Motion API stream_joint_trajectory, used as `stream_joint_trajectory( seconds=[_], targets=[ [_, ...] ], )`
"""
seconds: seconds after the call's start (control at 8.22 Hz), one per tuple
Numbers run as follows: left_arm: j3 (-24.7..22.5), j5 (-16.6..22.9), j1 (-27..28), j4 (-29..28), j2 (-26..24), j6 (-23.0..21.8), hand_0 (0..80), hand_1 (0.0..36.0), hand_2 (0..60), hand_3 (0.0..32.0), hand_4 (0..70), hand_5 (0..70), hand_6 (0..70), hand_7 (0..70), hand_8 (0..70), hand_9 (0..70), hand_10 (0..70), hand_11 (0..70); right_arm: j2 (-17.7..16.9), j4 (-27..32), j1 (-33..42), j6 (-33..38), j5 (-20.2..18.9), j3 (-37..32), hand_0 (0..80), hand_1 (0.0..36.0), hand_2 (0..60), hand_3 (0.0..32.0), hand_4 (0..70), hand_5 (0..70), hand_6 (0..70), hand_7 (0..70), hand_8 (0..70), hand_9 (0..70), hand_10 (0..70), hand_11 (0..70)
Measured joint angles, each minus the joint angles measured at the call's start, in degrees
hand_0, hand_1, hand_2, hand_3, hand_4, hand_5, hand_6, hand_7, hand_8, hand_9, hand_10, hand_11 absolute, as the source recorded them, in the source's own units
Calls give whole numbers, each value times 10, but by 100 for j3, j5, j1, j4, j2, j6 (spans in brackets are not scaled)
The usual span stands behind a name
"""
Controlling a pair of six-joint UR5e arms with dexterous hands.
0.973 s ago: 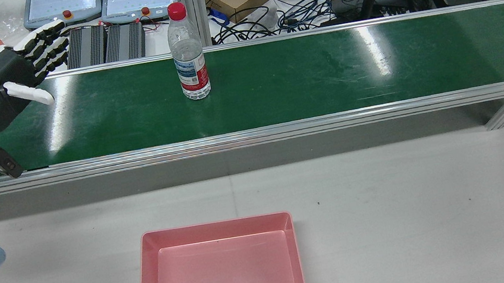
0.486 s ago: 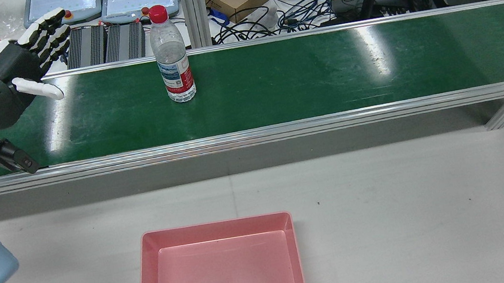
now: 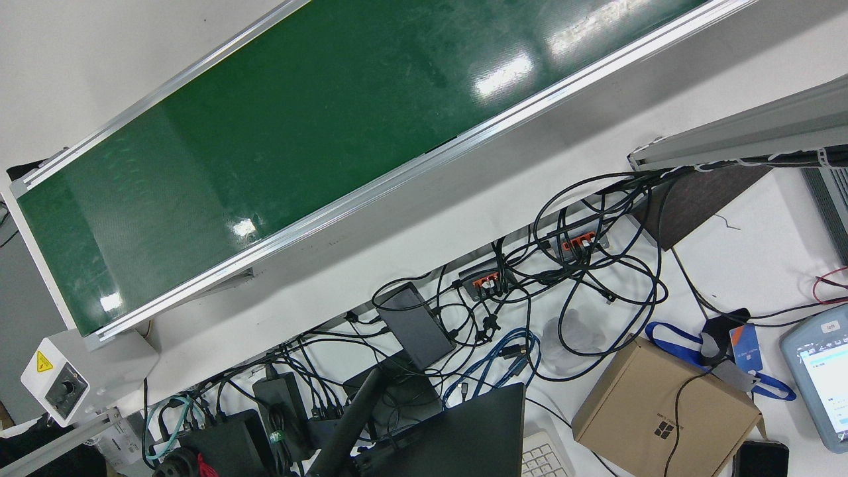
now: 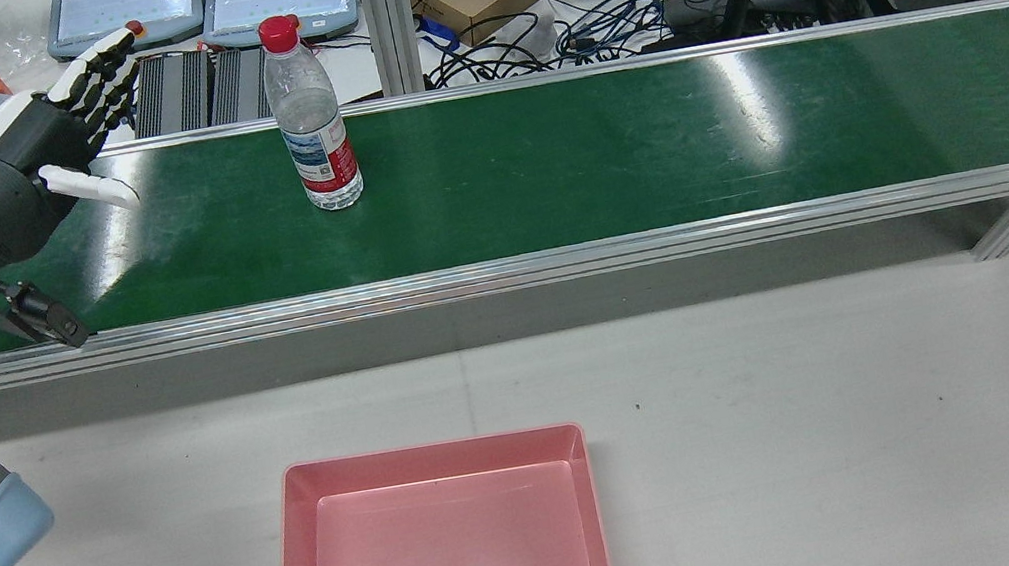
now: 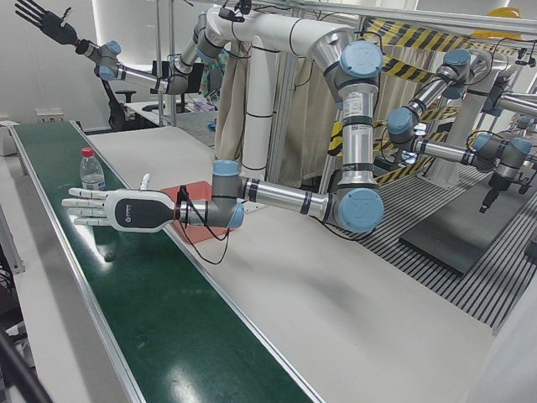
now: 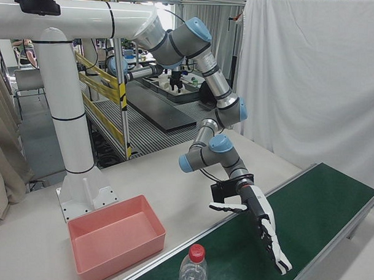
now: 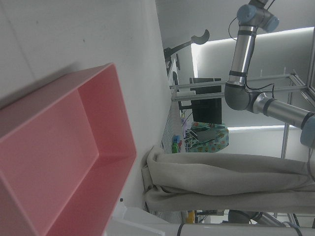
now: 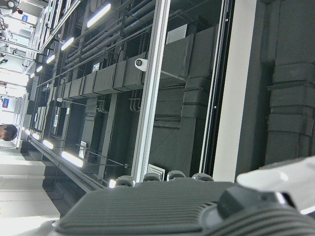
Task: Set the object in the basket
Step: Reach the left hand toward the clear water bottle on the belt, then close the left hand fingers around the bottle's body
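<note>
One bottle (image 4: 312, 116) is standing midway across the belt's (image 4: 645, 149) width; I'm holding my left hand (image 4: 30, 161) spread, empty, aiming mid-body.

Robotics lab: conveyor belt (image 4: 547, 165), several arms.

Green conveyor belt (image 3: 278, 132) is running diagonally, bare. Below it, tangled cables (image 3: 570, 278) are lying beside a cardboard box (image 3: 662, 411); a tablet (image 3: 818, 371) is sitting right of the box.
</note>
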Motion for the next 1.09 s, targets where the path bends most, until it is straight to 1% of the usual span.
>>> stream_joint_trajectory(
  seconds=[0.24, 0.49, 0.73, 0.85, 1.09],
  targets=[
    [11, 12, 32, 141, -50, 17, 537, 43, 0, 20, 7, 139, 10, 0, 48, 53, 17, 38, 0, 0, -1, 0, 0, 0, 0, 0, 0, 0, 0, 0, 0, 0, 0, 0, 0, 0],
    [31, 16, 197, 264, -171, 19, 540, 49, 0, 6, 17, 146, 17, 0, 51, 55, 15, 35, 0, 0, -2, 0, 0, 0, 0, 0, 0, 0, 0, 0, 0, 0, 0, 0, 0, 0],
    [100, 20, 301, 339, -357, 18, 543, 53, 0, 2, 27, 148, 19, 0, 53, 59, 13, 32, 0, 0, -6, 0, 0, 0, 0, 0, 0, 0, 0, 0, 0, 0, 0, 0, 0, 0],
    [198, 26, 315, 358, -484, 17, 543, 55, 0, 0, 64, 152, 32, 0, 76, 74, 24, 48, 0, 0, -5, 0, 0, 0, 0, 0, 0, 0, 0, 0, 0, 0, 0, 0, 0, 0],
    [565, 36, 318, 350, -819, 18, 539, 52, 0, 0, 63, 154, 34, 0, 77, 76, 26, 51, 0, 0, -5, 0, 0, 0, 0, 0, 0, 0, 0, 0, 0, 0, 0, 0, 0, 0]
  ],
)
